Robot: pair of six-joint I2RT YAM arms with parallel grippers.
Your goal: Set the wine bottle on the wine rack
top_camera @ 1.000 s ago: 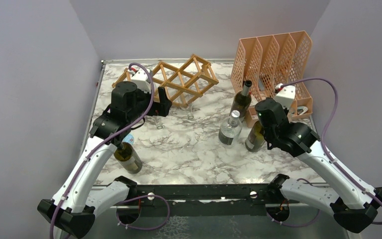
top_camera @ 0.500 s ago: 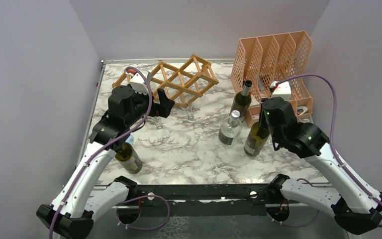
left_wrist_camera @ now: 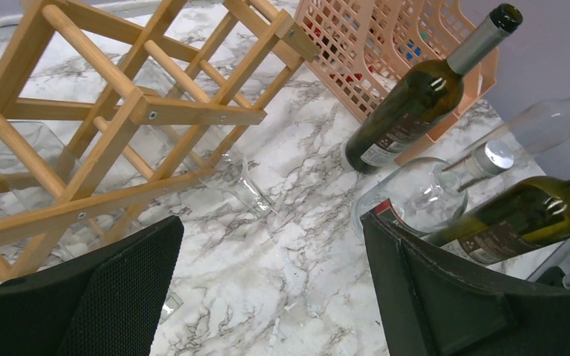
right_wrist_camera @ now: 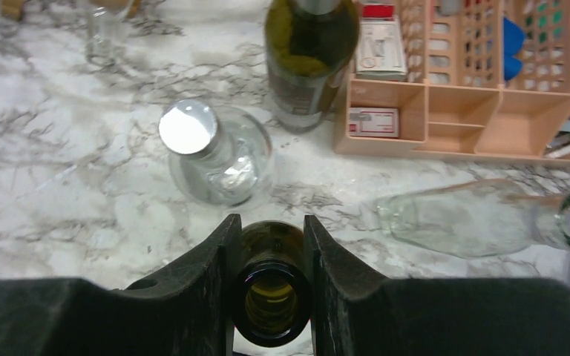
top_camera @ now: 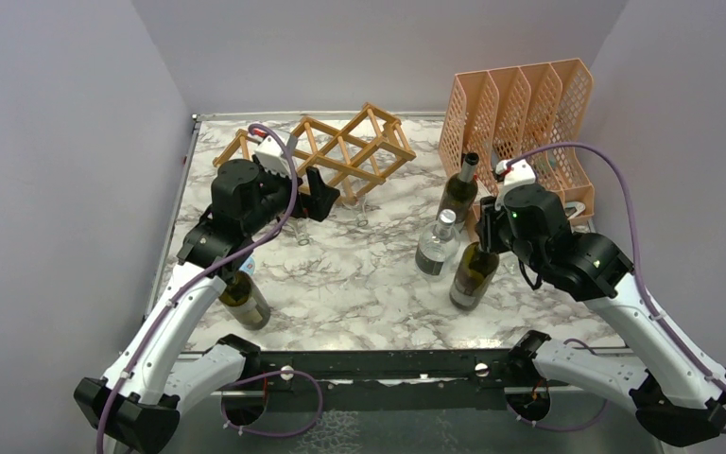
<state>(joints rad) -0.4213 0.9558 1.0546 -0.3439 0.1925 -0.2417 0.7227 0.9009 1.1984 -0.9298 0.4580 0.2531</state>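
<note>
While the right gripper [right_wrist_camera: 267, 236] clamps the neck of the tilted wine bottle [top_camera: 471, 276], right of centre in the top view, the bottle may slip or knock the clear bottle [top_camera: 435, 248] just beside it. The left gripper [left_wrist_camera: 267, 222] is open beside the wine rack [top_camera: 345, 151], upper middle.

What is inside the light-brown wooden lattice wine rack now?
A clear glass bottle lies in the wine rack, low down, neck poking out. No dark bottle shows inside; the left arm covers some cells from above.
</note>
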